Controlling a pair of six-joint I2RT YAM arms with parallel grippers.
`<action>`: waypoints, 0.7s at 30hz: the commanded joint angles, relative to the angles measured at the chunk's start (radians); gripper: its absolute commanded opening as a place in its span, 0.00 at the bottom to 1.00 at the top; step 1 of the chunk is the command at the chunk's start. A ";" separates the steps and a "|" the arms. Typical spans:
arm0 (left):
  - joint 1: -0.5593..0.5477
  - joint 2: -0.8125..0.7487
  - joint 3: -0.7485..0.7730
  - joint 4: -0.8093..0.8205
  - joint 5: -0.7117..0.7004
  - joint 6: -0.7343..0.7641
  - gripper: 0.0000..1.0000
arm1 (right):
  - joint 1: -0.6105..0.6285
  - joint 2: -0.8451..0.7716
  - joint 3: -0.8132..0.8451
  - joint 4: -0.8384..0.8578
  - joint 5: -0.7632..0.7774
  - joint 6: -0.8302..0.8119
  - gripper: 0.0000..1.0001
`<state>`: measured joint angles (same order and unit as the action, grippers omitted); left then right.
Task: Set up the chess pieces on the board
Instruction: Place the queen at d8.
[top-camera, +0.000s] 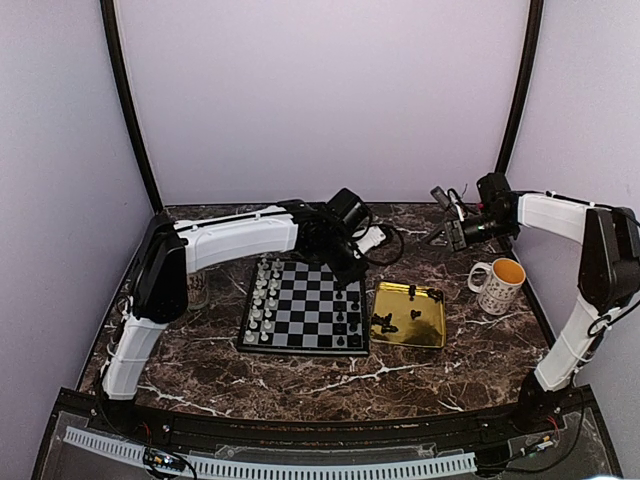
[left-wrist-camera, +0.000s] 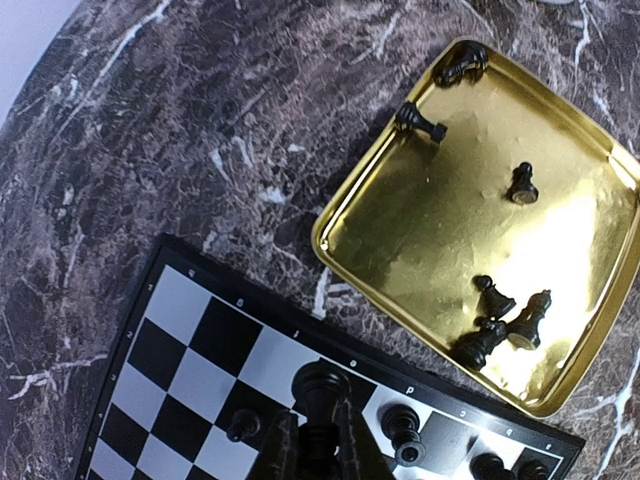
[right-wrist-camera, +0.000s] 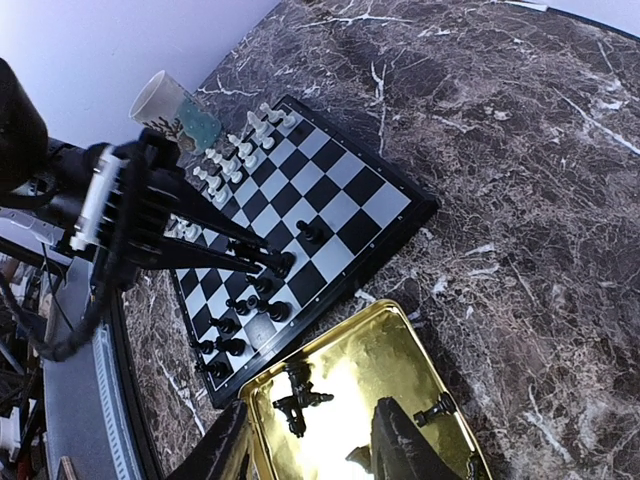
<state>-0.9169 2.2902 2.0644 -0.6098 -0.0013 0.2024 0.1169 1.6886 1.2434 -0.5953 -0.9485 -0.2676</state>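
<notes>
Now left gripper (left-wrist-camera: 318, 435), jaws nipped on an upright black piece (left-wrist-camera: 320, 385), sits directly over the board (left-wrist-camera: 180, 300) at its tray-side edge; right gripper (right-wrist-camera: 312, 450) half-open, empty, above the tray (right-wrist-camera: 390, 350).

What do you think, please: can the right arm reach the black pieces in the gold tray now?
Probably yes: the right gripper hangs near the gold tray, jaws parted; the black pieces lie uncovered, and the left gripper holds its piece over the board, not the tray.

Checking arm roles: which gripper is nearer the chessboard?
Left. The left gripper is over the chessboard's far right corner, gripping a black piece; the right gripper hangs by the tray.
</notes>
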 joint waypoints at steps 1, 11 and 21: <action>-0.002 0.027 0.095 -0.153 -0.001 0.048 0.06 | -0.005 -0.005 0.026 -0.040 -0.011 -0.045 0.40; -0.002 0.085 0.154 -0.197 0.022 0.056 0.08 | -0.008 -0.005 0.028 -0.062 -0.039 -0.074 0.40; -0.002 0.101 0.166 -0.213 0.020 0.100 0.09 | -0.007 0.013 0.035 -0.080 -0.063 -0.086 0.40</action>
<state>-0.9184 2.3802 2.1963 -0.7856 0.0101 0.2745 0.1139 1.6905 1.2488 -0.6609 -0.9863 -0.3386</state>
